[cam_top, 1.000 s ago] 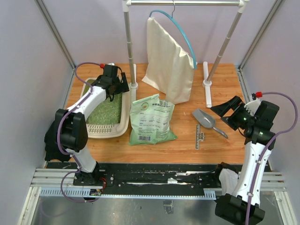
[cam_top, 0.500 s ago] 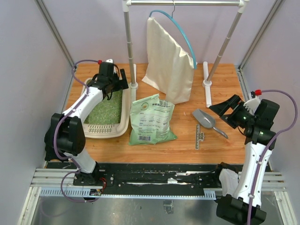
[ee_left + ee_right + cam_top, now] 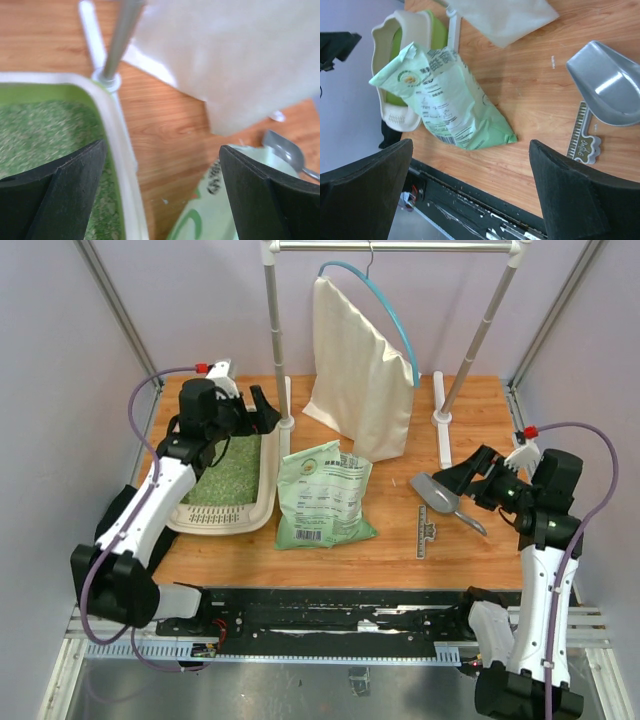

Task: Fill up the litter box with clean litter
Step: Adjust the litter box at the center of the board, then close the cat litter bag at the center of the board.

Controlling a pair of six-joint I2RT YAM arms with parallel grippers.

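While the left gripper hovers over the far right corner of the rounded beige plastic litter box, its jaws stand wide apart and empty. Pale green-grey granules of clean litter lie across the tray's lime-green floor. The right gripper is just as wide, with nothing between its jaws, and hangs near the grey metal scoop — the green printed plastic bag stands upright between box and scoop.
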